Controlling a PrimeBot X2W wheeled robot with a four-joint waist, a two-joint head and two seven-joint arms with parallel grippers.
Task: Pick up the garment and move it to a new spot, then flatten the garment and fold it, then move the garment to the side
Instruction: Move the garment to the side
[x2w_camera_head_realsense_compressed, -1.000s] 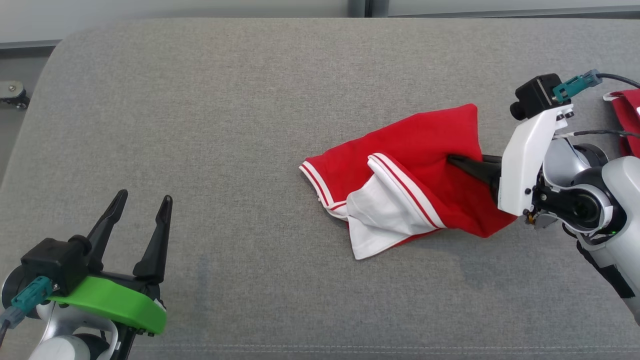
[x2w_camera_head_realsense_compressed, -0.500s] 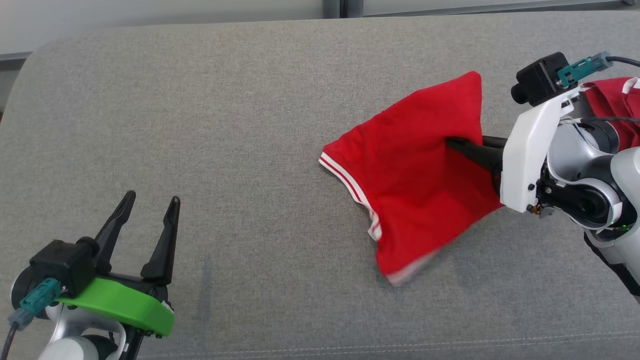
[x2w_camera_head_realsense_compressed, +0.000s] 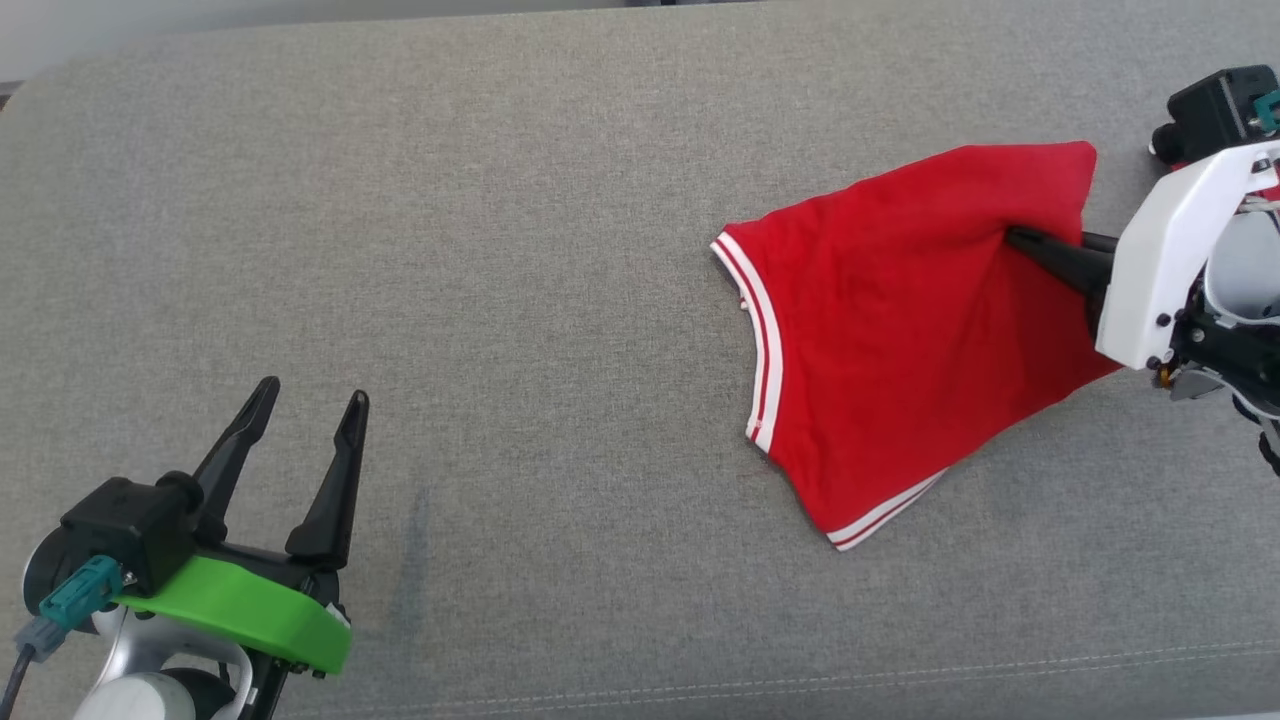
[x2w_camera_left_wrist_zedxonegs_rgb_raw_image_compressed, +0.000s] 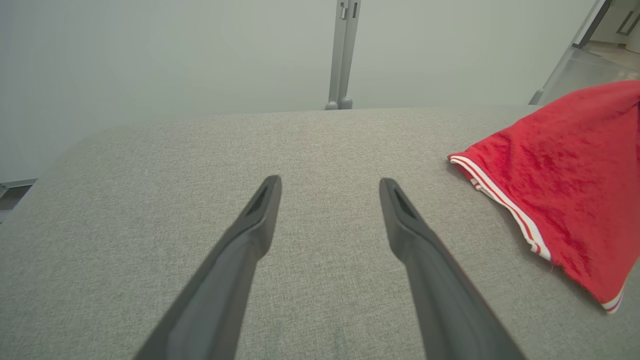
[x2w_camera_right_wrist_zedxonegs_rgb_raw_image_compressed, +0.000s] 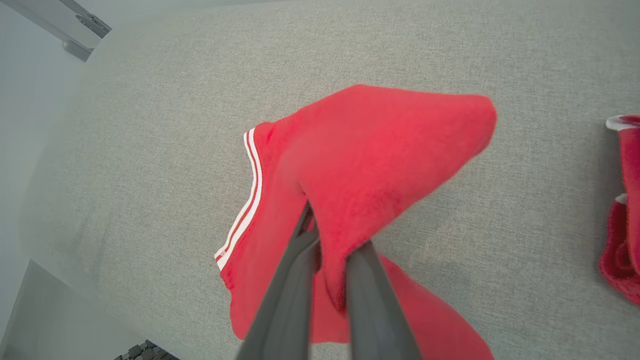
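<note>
Red soft-cloth garment with white-striped hems (x2w_camera_head_realsense_compressed: 900, 330) is bunched near its top edge in the right gripper (x2w_camera_head_realsense_compressed: 1012, 238), dark fingers clamped tight on it. It hangs spread out, lower hem down at the grey woven fabric surface (x2w_camera_head_realsense_compressed: 500, 250), over on the right side. The left gripper (x2w_camera_head_realsense_compressed: 313, 392) is well apart at lower left, fingers spread with nothing in them. Another red cloth (x2w_camera_right_wrist_zedxonegs_rgb_raw_image_compressed: 622, 240) lies further right (only partly visible). A pale wall (x2w_camera_left_wrist_zedxonegs_rgb_raw_image_compressed: 150, 50) and a grey metal post (x2w_camera_left_wrist_zedxonegs_rgb_raw_image_compressed: 342, 50) stand behind.
</note>
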